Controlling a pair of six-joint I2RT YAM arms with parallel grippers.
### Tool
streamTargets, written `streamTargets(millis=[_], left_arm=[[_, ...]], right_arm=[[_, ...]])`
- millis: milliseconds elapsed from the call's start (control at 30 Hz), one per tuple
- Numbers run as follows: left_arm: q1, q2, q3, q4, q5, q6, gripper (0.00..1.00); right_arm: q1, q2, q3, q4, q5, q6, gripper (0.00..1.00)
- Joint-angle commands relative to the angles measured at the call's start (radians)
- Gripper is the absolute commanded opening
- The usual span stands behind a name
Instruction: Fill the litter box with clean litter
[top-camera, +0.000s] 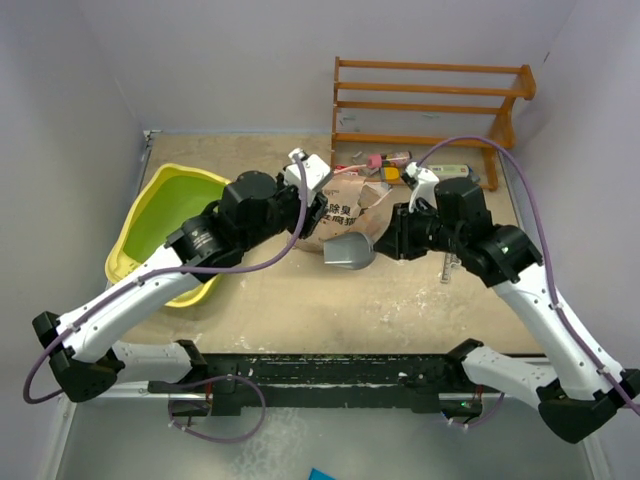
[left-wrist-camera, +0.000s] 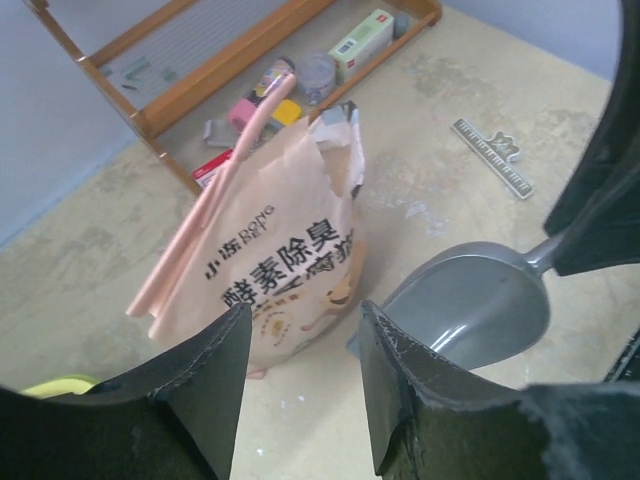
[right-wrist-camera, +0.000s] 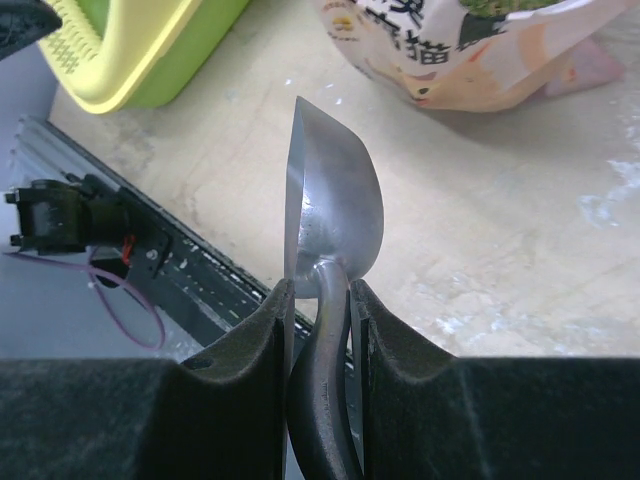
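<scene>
By the tabletop's left edge sits the litter box (top-camera: 170, 215). Mid-table the left gripper (left-wrist-camera: 303, 325) stands spread before the bag (left-wrist-camera: 285, 255), pinching nothing; right of it the right gripper (right-wrist-camera: 318, 300) clamps the scoop (right-wrist-camera: 335, 200) by its handle, bowl near the bag

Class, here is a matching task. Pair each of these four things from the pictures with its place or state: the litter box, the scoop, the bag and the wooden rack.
Things:
1. litter box
2. scoop
3. bag
4. wooden rack

Places or states:
A. clamped by its handle in the right gripper
B. along the far edge of the table
C. standing upright mid-table
D. at the table's left side

Pairs: 1-D, 2-A, 3-C, 4-B
</scene>
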Motion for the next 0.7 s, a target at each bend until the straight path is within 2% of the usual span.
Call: streamTargets(millis=[0,233,300,433,533,567,667], left_arm=[[0.053,0.052,0.114,-0.069,0.018,0.102,0.51],[0.182,0.074,0.163,-0.084,0.165,0.133,0.56],[0.209,0.079,0.161,-0.085,0.196,0.151,0.62],[0.247,0.100,0.154,-0.078,0.254,0.193,0.83],[0.279,0.132,0.155,-0.075,0.319,0.217,0.97],[0.294,0.145,0.153,-0.076,0.354,0.226,1.00],[0.352,0.185,0.155,-0.054,0.413,0.236,0.99]], right_arm=[[-0.004,0.056,0.164,-0.118,0.097,-0.088,0.00],[-0.040,0.210,0.513,-0.257,0.206,-0.193,0.00],[-0.064,0.256,0.603,-0.287,0.230,-0.226,0.00],[-0.197,0.348,0.745,-0.322,0.137,-0.274,0.00],[-0.248,0.422,0.806,-0.347,0.111,-0.303,0.00],[-0.250,0.442,0.823,-0.356,0.108,-0.311,0.00],[-0.252,0.488,0.850,-0.367,0.121,-0.329,0.00]])
